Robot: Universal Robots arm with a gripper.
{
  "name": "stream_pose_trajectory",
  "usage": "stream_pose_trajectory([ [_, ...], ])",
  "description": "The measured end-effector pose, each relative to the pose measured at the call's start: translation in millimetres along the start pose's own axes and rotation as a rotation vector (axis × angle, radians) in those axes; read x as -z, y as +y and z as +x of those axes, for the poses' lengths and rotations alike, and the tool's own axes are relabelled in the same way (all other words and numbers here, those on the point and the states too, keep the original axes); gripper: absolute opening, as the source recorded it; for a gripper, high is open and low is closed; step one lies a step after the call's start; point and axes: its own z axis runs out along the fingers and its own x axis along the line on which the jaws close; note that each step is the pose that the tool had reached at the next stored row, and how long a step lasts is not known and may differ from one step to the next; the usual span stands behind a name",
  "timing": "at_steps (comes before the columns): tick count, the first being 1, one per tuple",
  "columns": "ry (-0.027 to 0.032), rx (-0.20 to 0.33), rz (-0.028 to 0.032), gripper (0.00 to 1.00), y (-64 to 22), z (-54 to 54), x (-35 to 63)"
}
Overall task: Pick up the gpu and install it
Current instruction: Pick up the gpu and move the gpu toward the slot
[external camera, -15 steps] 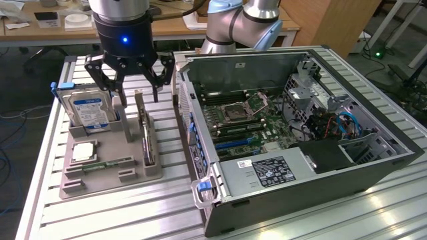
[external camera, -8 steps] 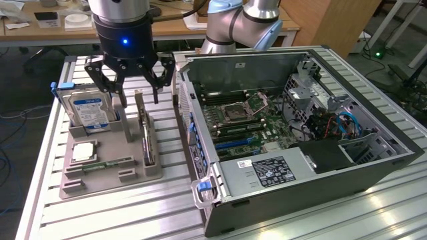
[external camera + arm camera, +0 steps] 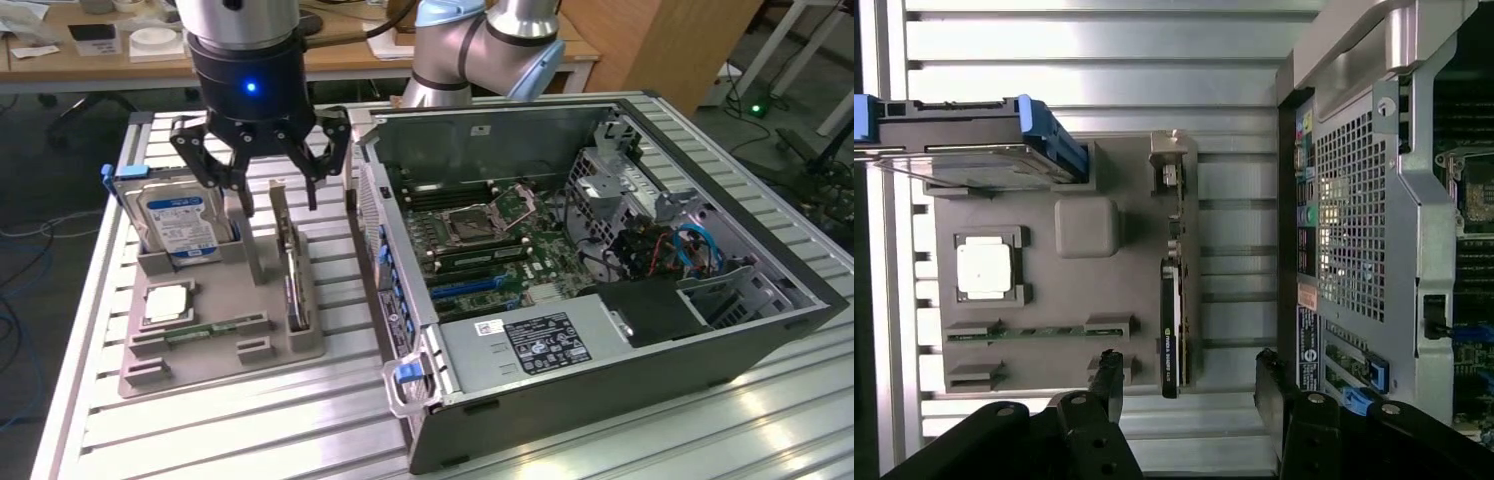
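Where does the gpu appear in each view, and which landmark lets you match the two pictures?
Exterior view: the gpu stands on edge in the tray, on the side nearest the case, under the gripper.
Wrist view: the gpu stands on edge in the same slot, between the tray's middle and the case.
Shared landmark: the hard drive, on the tray's side away from the case.

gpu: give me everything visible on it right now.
The gpu is a thin, flat, dark card standing on its long edge in a slot of the grey holder tray. A silver metal bracket caps one end. It sits between the hard drive and the open computer case, apart from both. The open gripper is over it, fingers spread to either side, not closed on it.
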Motion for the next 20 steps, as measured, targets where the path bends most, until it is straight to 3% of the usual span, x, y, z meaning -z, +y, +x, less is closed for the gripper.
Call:
stream_pose_trajectory([
  [20,-0.0001,0.0,-0.0001,0.65,-1.6,0.2,-12.5],
])
